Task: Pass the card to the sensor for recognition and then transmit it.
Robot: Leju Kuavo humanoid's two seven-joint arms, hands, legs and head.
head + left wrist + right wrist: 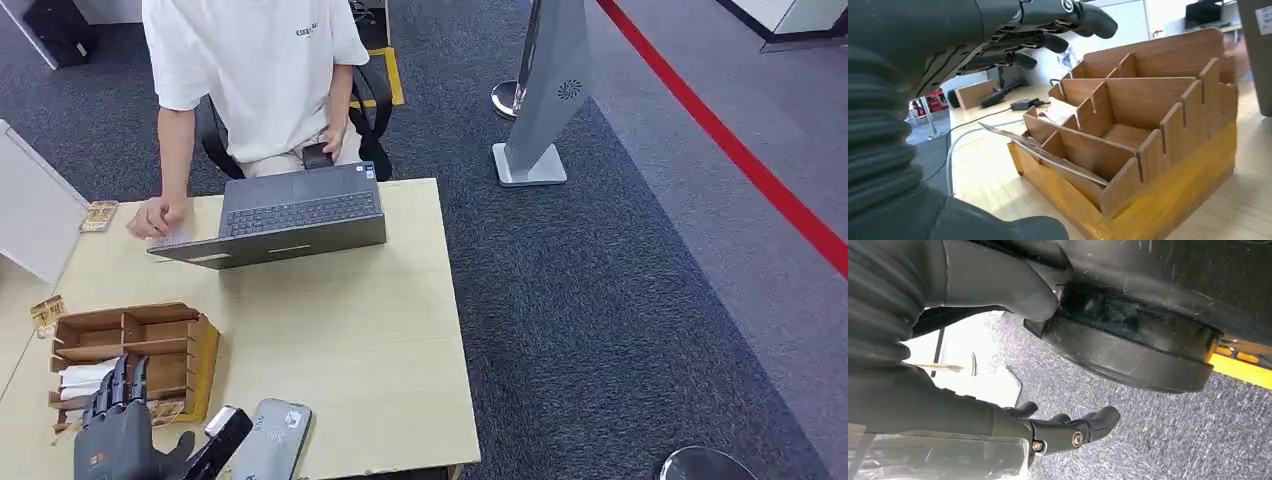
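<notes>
Reaching into the wooden organizer [150,350] at 8 o'clock on the table [380,330] risks snagging a divider or dragging out several cards at once, because the slots are narrow and a card [1048,152] lies tilted across the front compartment's edge. The left hand [118,425] hovers at the organizer's near edge with fingers [1048,42] spread and extended, holding nothing and touching nothing visible; the grey sensor [272,440] lies at 6 o'clock beside it. The right hand [1068,432] hangs over the carpet, fingers loosely curled and empty.
</notes>
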